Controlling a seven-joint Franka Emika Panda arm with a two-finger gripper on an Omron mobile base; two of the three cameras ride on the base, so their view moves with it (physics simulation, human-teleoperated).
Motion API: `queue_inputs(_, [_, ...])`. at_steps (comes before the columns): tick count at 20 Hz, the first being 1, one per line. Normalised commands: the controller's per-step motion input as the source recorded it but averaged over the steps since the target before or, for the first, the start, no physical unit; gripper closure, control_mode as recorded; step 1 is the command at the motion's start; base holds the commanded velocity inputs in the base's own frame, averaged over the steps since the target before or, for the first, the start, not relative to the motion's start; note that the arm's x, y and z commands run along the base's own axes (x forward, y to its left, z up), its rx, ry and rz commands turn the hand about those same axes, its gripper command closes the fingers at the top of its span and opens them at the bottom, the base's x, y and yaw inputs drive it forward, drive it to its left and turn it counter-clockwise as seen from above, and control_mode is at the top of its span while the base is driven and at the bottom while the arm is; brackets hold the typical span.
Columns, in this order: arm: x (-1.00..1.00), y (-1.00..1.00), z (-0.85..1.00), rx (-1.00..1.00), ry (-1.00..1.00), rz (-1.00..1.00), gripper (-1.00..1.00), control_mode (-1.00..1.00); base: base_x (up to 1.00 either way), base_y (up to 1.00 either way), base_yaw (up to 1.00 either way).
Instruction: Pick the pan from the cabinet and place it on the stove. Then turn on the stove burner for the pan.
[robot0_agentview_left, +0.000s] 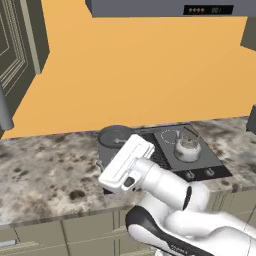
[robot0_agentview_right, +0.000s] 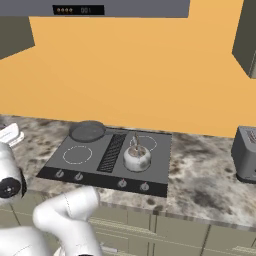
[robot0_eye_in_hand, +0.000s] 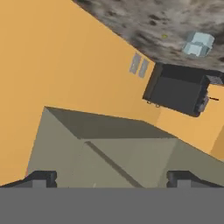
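Grey-beige cabinet (robot0_eye_in_hand: 122, 153) fills the space ahead of the claw (robot0_eye_in_hand: 109, 179), jaws spread wide, holding nothing.

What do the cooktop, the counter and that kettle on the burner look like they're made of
The stove looks like black glass: flat and smooth, with thin white rings printed on it. The counter looks like polished stone, probably granite, going by its mottled grey and brown speckle. The kettle looks like shiny metal, pale silver with bright highlights; being rendered, that stays a guess.
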Motion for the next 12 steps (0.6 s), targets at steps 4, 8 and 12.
queue_inputs(4, [-0.28,-0.2,0.94,-0.31,-0.08,-0.01,-1.0,-1.0,0.0,0.0,0.0])
queue_inputs(8, [-0.34,-0.36,0.45,-0.24,0.12,-0.14,-1.0,-1.0,0.0,0.0,0.0])
queue_inputs(12, [-0.04,-0.44,0.04,-0.17,0.41,-0.21,-1.0,-1.0,0.0,0.0,0.0])
